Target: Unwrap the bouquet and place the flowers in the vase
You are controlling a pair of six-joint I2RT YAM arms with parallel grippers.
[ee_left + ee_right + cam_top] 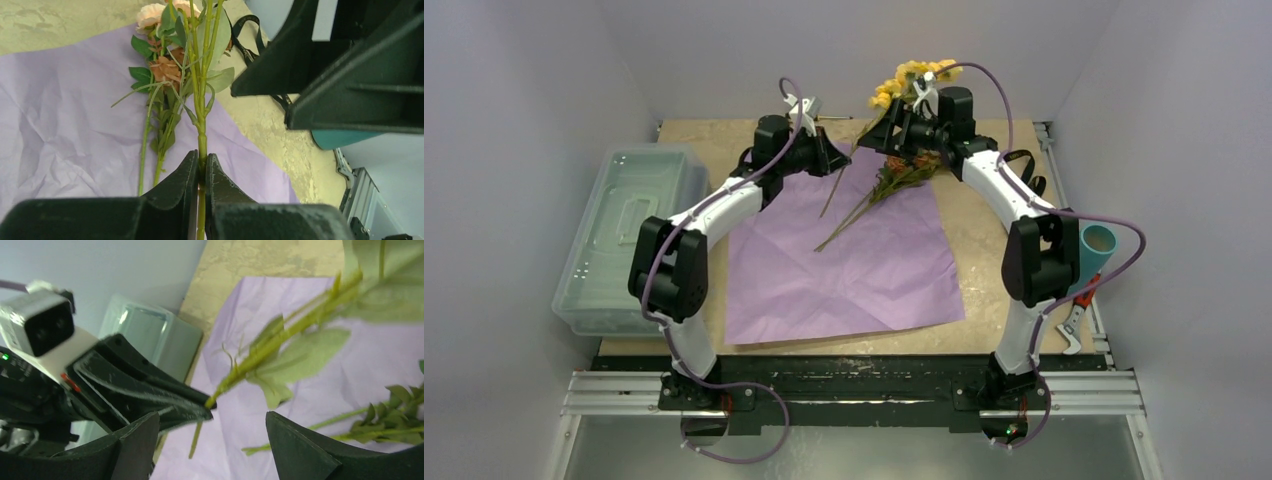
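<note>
Two arms reach over the table point(984, 230), and their two grippers meet near its far side. The left gripper point(201, 164) is clenched on one green stem point(201, 115). Both fingers press it from either side, and it runs straight out ahead of the fingertips, carrying broad pale leaves. The right gripper point(210, 420) stands released, its two fingers wide apart with nothing against either pad. The held stem passes just beyond its fingertips, touching neither, and the tip of the left gripper sits close by its left finger.

The flowers point(911, 82) are in two lots. One cluster of yellow-orange blooms is raised off the table, just behind the right gripper in the top view. The rest lie flat beneath the two grippers. In the left wrist view, two thinner stems lie just left of the clamped one, with leaves, a brownish bloom, and two peach roses point(150, 15) ahead of the fingertips, partly cut off by the frame.

One sheet of lilac wrapping paper point(844, 270) is spread open under both grippers, with the lying stems on its far corner. One black ribbon point(1022, 168) lies on the bare table to the right of the right gripper. One teal vase point(1099, 250) stands well apart from both grippers, beside the right arm's elbow at the table's right edge. One translucent plastic box point(624, 235), lid on, sits outside the left arm. One small red-handled tool point(1074, 322) lies near the right arm's base; its kind cannot be told.
</note>
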